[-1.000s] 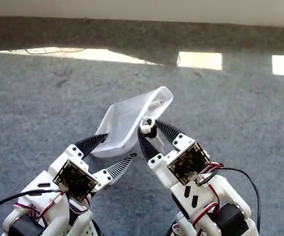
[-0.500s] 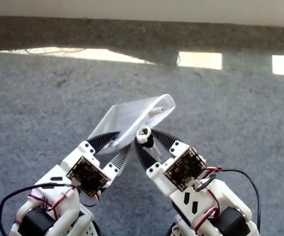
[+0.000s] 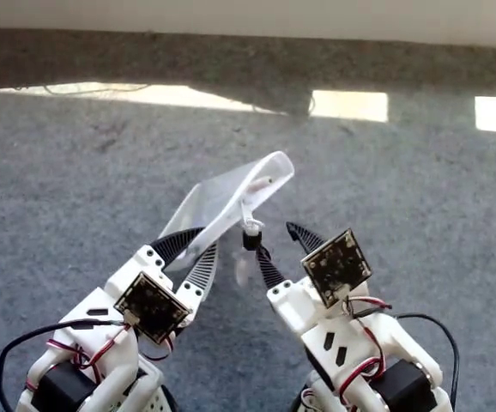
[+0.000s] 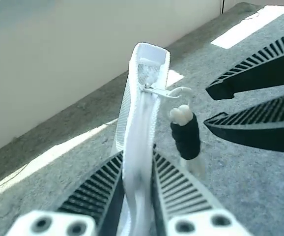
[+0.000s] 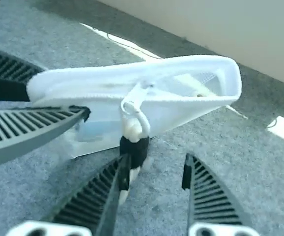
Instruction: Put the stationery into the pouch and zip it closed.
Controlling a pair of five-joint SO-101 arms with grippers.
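A white translucent pouch (image 3: 231, 193) stands on its edge, lifted off the grey carpet. My left gripper (image 3: 203, 243) is shut on its near end, with the fabric pinched flat between both fingers (image 4: 171, 191). The zipper pull (image 5: 133, 104) sits partway along the top edge. From it hangs a black tassel (image 5: 133, 147). My right gripper (image 5: 156, 162) is open just below the pull; the tassel rests against one finger and is not clamped. Past the slider the pouch mouth (image 5: 201, 81) gapes a little. What lies inside the pouch I cannot make out.
Grey carpet (image 3: 402, 197) covers the whole work surface, with sunlit patches (image 3: 349, 105) near the pale wall at the back. The two arms stand close together, fingertips almost side by side at the pouch.
My right gripper has opened and let go of the zipper pull, which now dangles. The left gripper has shut on the pouch, and the pouch is still on its edge.
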